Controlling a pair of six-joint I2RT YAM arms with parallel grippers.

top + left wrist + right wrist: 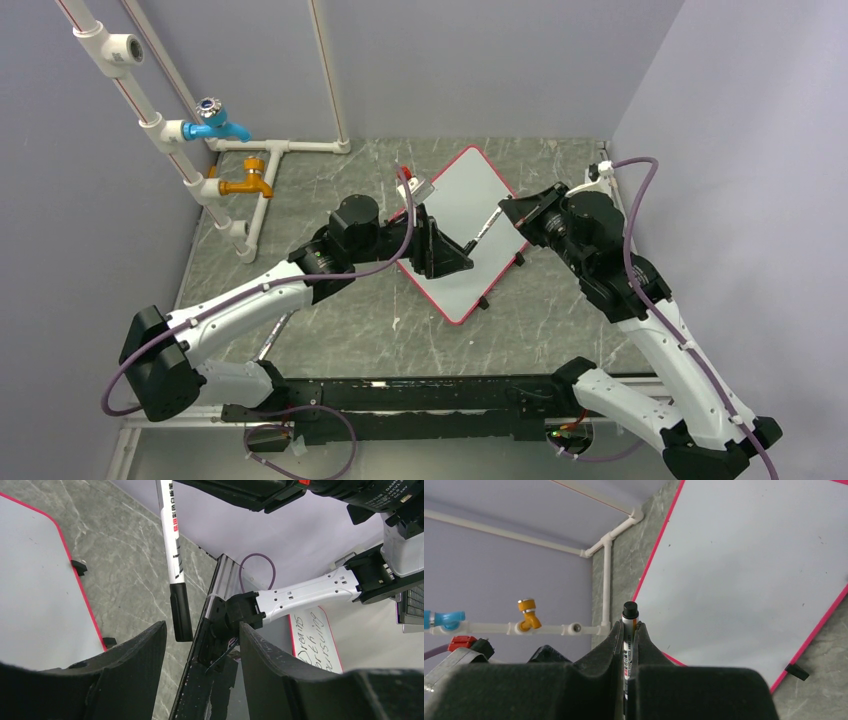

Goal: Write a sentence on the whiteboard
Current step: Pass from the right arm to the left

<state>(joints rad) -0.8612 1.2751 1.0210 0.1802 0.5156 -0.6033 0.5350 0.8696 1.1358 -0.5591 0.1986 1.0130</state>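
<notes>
the whiteboard (465,195) lies flat on the table (560,320), turned corner-on like a diamond between the two arms, its face bare of writing. it looks thin, stiff and light with a slick surface, so it would likely skate under a pressing nib. small black stops (796,671) at its rim seem placed to check that. it needs no lifting, only a gentle, even touch.

the right pincer (629,630) is pressed tight on the barrel of a marker (172,550), a light, smooth plastic tube that could twist if pulled sideways. its black cap (181,612) is on and hangs at the gap of the left pincer (202,627), whose fingers stand spread and pinch nothing. the cap looks the place to pinch, squarely, then pull straight along the barrel.
</notes>
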